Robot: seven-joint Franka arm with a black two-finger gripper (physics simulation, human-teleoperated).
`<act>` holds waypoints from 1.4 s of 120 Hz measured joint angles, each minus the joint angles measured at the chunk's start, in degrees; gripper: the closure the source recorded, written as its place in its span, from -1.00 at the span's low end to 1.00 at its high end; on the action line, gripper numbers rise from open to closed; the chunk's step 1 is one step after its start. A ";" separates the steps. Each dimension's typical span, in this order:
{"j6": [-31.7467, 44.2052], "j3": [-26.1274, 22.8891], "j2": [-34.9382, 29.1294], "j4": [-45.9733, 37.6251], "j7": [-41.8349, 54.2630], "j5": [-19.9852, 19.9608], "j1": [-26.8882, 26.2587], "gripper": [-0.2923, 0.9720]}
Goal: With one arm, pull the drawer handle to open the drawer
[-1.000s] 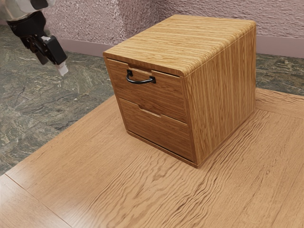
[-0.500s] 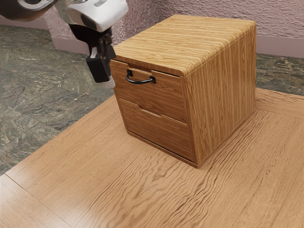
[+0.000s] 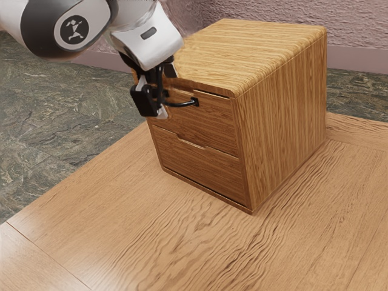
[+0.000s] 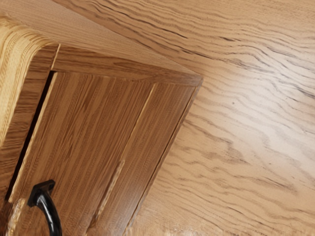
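A pink, roughly plastered wall [image 3: 273, 12] and a mottled grey-green stone floor [image 3: 48, 139] back a broad table [image 3: 182, 242] of glossy, wavy-grained wood. On it stands a boxy cabinet [image 3: 279, 109] in a paler, straight-striped veneer with softly rounded top edges. The claw [image 3: 153, 104] — black, blocky, hung from a white wrist — sits right at the cabinet's front, at the near end of the handle [image 3: 182, 103]. This is a thin black bail that bows outward from the top drawer [image 3: 206, 124], and the rest of it runs away from the claw toward the cabinet's far front corner. That placement reads as lining up for a grasp, since the bowed gap behind the bail looks like the only purchase on an otherwise flat front. Whether the claw is open or clamped on the bail I cannot tell. The top drawer looks flush with its frame — not yet pulled — and the lower drawer [image 3: 200, 163], plain and without a handle, lies just below the claw.
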 joint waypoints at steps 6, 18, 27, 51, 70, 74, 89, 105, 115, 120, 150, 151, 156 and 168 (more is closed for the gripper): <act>2.41 0.07 -0.81 -2.14 0.71 0.27 5.32 -0.50; 8.15 0.07 -2.52 -7.33 1.97 0.57 15.20 -0.50; 10.55 0.00 -3.59 -8.69 2.77 0.68 14.91 -0.50; 13.43 -0.02 -3.80 -9.10 4.46 0.79 12.96 -0.50; 12.70 -0.35 -4.00 -9.28 5.48 0.80 12.59 -0.50; 12.23 -0.39 -3.98 -9.31 5.68 0.79 12.16 -0.50; 10.79 -0.61 -3.64 -9.21 6.30 0.80 11.02 -0.49; 10.05 -1.28 -3.36 -9.18 6.82 0.81 10.42 -0.38; 9.79 -1.38 -3.27 -9.17 7.09 0.83 10.42 -0.31; 9.79 -1.36 -2.99 -9.15 7.22 0.84 10.50 -0.28; 11.10 -1.55 -0.81 -7.96 7.77 0.79 10.57 -0.20; 11.14 -1.58 -0.80 -7.95 7.78 0.79 10.57 -0.20; 11.36 -1.68 -0.69 -7.95 7.85 0.79 10.42 -0.20; 12.37 -1.75 0.12 -7.94 8.02 0.82 9.67 -0.19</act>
